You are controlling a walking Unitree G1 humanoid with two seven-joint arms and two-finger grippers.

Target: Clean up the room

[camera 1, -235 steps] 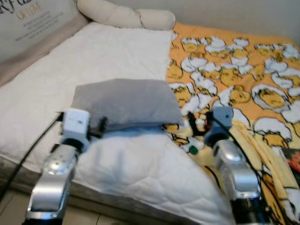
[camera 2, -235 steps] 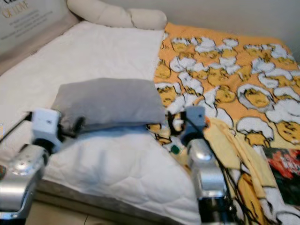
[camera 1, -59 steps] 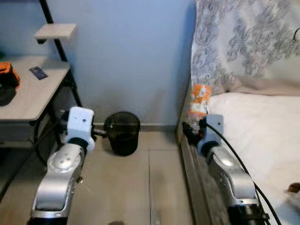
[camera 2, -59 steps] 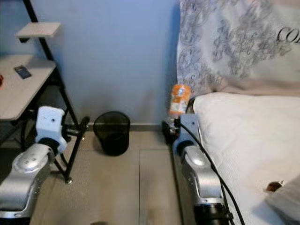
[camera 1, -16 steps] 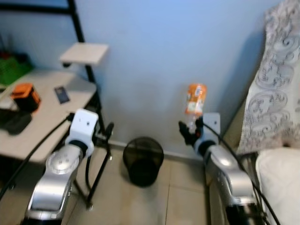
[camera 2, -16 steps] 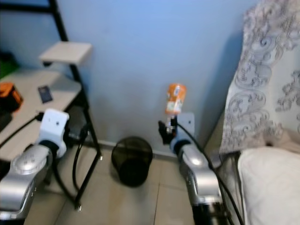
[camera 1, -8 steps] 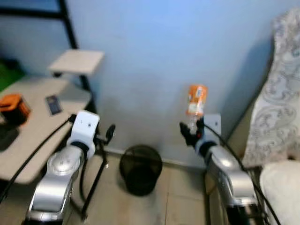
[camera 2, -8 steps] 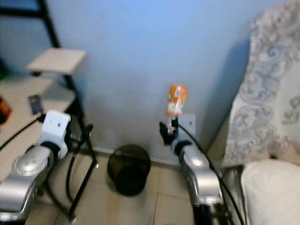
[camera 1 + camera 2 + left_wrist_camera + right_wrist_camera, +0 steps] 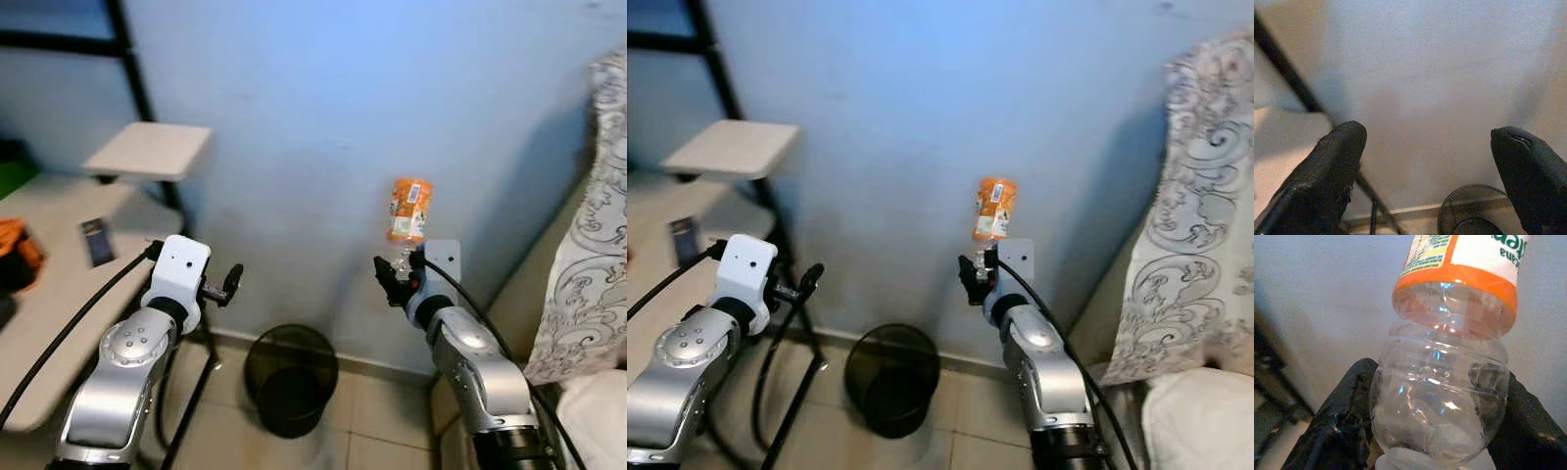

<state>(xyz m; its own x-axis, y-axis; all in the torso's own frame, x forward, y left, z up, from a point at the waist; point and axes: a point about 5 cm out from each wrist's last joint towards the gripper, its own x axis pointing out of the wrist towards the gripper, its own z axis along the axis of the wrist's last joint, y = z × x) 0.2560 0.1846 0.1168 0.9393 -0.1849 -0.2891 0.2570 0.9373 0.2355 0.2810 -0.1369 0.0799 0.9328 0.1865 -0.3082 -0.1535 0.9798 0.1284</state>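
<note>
- Right claw [image 9: 399,277]: gripping the clear lower end of an orange-labelled plastic bottle [image 9: 409,210], fingers closed tight on either side of it; the bottle is standing upended above the claw, tilting slightly toward 1 o'clock, against the blue wall [image 9: 323,108].
- Left claw [image 9: 227,284]: holding nothing, fingers spread wide apart, reaching out level near the black frame of the bench [image 9: 69,255].
- Waste bin [image 9: 290,377]: black mesh, sitting on the tiled floor [image 9: 382,431] against the wall, at about 7 o'clock from the bottle and well below it, between the two arms.
- Change: over the last second the whole view is shifting, so the camera is moving, not the things; the bin is sliding down the view toward 6 o'clock, and the bed is sliding off toward 5 o'clock. The bottle is staying clamped throughout.
- Meaning, as a judgement: the carry is nearing its end; the bottle is not yet over the bin's mouth, so the right arm would need to swing toward 7 o'clock before letting go.
</note>
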